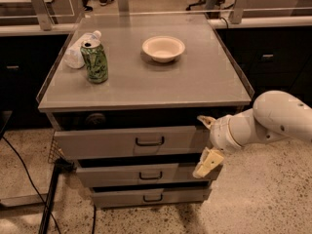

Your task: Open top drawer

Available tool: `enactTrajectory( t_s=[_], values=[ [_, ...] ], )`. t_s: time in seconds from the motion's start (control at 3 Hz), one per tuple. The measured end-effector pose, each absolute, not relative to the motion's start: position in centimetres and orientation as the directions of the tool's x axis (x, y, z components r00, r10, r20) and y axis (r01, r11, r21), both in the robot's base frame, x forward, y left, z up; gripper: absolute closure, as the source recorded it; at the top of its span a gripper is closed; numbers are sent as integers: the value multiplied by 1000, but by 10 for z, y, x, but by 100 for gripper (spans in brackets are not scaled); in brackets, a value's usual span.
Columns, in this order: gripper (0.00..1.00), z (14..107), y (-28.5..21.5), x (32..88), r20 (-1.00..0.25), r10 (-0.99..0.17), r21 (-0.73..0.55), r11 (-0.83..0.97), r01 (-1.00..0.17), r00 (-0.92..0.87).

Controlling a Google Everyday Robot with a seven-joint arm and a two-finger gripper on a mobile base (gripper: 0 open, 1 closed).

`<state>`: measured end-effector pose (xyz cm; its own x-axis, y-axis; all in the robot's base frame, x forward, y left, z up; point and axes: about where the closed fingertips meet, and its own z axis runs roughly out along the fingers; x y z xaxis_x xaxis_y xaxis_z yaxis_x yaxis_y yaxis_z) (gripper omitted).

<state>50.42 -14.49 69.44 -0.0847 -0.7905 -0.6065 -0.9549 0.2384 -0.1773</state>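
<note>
The top drawer is the tallest grey front of the metal cabinet, with a small dark loop handle at its middle. It stands slightly forward under the cabinet top. My gripper is at the right end of this drawer front, right of the handle. It is open, with one cream fingertip at the drawer's upper edge and the other below its lower edge. The white arm reaches in from the right.
A green can, a lying plastic bottle and a white bowl rest on the cabinet top. Two shorter drawers sit below. Black cables lie on the floor at left. Dark cabinets stand behind.
</note>
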Motion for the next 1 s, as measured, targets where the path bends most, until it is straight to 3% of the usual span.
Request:
enactTrajectory(
  t_s=[1.0],
  values=[
    [0, 689, -153, 524, -556, -827, -218, 241, -946, -83]
  ],
)
